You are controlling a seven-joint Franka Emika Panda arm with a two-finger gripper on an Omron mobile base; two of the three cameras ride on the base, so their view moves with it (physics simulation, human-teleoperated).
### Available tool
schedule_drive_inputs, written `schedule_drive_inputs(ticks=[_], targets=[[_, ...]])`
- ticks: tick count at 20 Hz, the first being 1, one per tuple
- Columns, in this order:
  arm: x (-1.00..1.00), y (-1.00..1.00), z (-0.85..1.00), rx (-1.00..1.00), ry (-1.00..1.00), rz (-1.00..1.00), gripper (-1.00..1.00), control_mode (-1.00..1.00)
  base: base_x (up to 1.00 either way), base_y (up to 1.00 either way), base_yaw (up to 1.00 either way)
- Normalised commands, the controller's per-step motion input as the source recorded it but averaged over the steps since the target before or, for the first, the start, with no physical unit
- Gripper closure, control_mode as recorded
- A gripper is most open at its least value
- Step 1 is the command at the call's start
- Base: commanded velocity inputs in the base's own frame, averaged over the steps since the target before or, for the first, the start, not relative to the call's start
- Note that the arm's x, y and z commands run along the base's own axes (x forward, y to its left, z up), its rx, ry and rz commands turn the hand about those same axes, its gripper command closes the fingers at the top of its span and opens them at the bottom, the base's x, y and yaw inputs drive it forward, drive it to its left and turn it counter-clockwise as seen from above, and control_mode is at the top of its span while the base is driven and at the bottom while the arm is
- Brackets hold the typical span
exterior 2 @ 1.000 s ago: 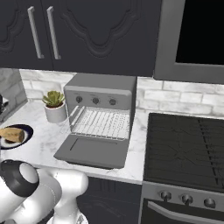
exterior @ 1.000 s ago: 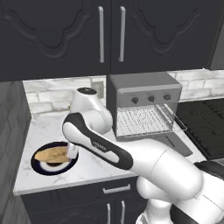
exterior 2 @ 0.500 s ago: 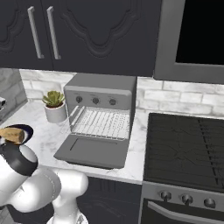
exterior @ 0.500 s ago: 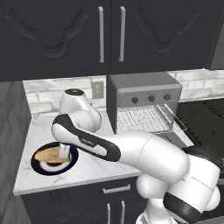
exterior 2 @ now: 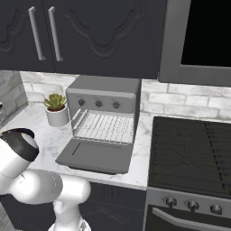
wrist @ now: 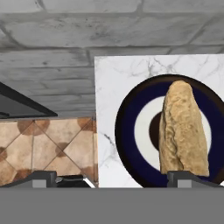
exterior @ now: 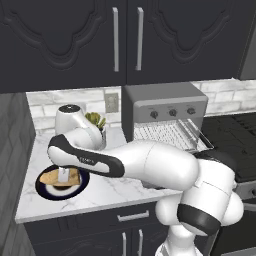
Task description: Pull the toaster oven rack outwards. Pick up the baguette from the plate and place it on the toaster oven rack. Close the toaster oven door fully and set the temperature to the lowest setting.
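Marble countertop [exterior: 107, 192]: white with grey veining, ending at a square corner above the floor in the hand view. Potted succulent [exterior 2: 56, 108]: green rosette in a pale round pot, on the counter just left of the grey oven, near the backsplash. Brick backsplash [exterior 2: 180, 102]: whitish-grey. Upper cabinets [exterior: 125, 37]: dark, with two vertical silver handles. Stove [exterior 2: 191, 149]: dark cooktop with front knobs. Wall outlet [exterior: 111, 102]. Tiled floor [wrist: 43, 144]: tan and brown.
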Motion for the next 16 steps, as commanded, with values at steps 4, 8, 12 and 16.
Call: schedule_drive_inputs(ticks=[4,8,12,16], targets=[[0.20,0.00,-0.16,0.00,0.00,0.00,-1.00,-1.00,0.00,0.00,0.00],[0.12,0.00,-0.19,0.00,0.00,0.00,-1.00,-1.00,0.00,0.00,0.00],[0.13,0.00,-0.23,0.00,0.00,0.00,-1.00,-1.00,0.00,0.00,0.00],[0.14,0.00,-0.23,0.00,0.00,0.00,-1.00,-1.00,0.00,0.00,0.00]])
